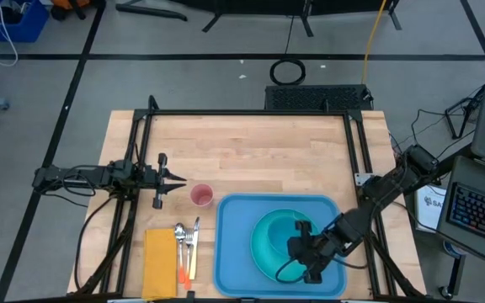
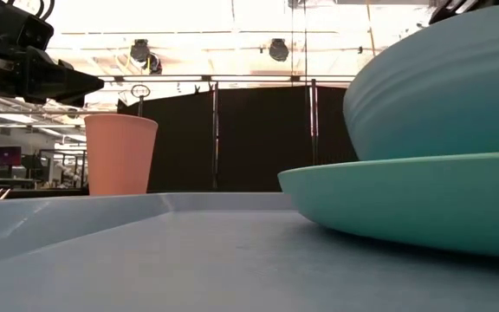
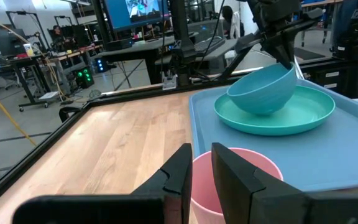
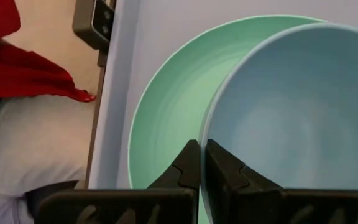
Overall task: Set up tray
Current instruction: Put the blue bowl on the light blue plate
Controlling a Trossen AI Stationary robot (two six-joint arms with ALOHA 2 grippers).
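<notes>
The light-blue tray lies at the table's near right. On it sits a round turquoise plate. Over the plate is a pale blue bowl, tilted, with my right gripper shut on its rim. Whether the bowl's underside touches the plate I cannot tell. A pink cup stands upright on the wood left of the tray. My left gripper hovers level just short of the cup, its fingers a narrow gap apart with nothing between them. My right gripper pinches the bowl's rim, one finger inside the bowl and one outside. The fingers slant down from the table's near right side. The bowl hangs tilted over the plate, its held side raised.
A yellow napkin and cutlery lie at the near left beside the tray. Black frame rails run along the table's far and side edges. Bare wood stretches across the far half. Red and white cloth shows beyond the tray's edge.
</notes>
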